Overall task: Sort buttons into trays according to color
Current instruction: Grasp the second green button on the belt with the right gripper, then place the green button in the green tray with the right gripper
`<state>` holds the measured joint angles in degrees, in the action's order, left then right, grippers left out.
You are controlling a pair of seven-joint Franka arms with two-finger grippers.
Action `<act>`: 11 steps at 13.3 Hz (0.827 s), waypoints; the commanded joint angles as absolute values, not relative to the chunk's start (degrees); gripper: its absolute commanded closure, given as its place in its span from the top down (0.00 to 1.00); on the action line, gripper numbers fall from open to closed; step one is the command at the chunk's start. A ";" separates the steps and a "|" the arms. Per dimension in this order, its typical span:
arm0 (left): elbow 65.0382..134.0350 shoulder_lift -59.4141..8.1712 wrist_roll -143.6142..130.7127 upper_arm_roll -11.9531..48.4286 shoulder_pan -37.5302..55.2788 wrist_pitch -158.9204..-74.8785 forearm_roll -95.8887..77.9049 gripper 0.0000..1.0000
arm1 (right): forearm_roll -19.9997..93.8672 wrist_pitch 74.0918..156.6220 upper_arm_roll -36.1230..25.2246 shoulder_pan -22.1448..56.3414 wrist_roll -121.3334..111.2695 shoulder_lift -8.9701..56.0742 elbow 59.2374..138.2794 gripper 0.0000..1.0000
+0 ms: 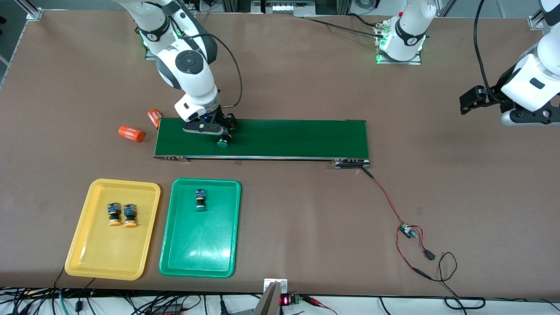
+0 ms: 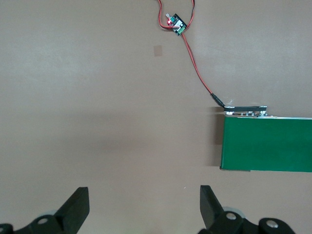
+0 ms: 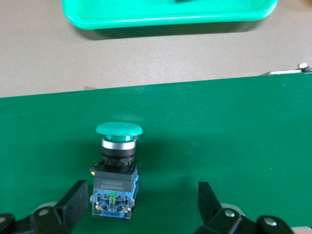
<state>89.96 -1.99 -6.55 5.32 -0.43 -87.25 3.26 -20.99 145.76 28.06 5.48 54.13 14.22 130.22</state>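
My right tool (image 3: 139,204) stood open around the green button (image 3: 115,183) lying on the conveyor (image 3: 234,131); light, rigid, I'd pinch its boxy body. Left tool (image 2: 145,207) waited open.

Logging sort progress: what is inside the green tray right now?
The green tray holds one green-capped button, lying on its side near the conveyor-side end. Nothing covers the tray in the front view; the rest shows bare.

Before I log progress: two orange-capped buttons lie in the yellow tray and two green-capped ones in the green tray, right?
Not quite. The front view shows the green tray holding one green-capped button; the other green-capped button lies on the conveyor belt, between the open right gripper's fingers. The yellow tray does hold two orange-capped buttons.
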 commanded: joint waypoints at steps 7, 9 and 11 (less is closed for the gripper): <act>88.95 -1.85 -5.71 5.27 -0.62 -85.78 2.55 1.00 | -26.54 147.74 28.30 4.48 55.37 17.49 129.64 0.67; 88.95 -1.85 -5.71 5.27 -0.62 -85.78 2.55 1.00 | -26.72 147.74 28.21 4.40 55.37 17.49 129.64 0.29; 88.95 -1.85 -5.71 5.36 -0.62 -85.61 2.55 1.00 | -26.63 147.31 28.04 3.87 54.76 17.40 128.94 0.09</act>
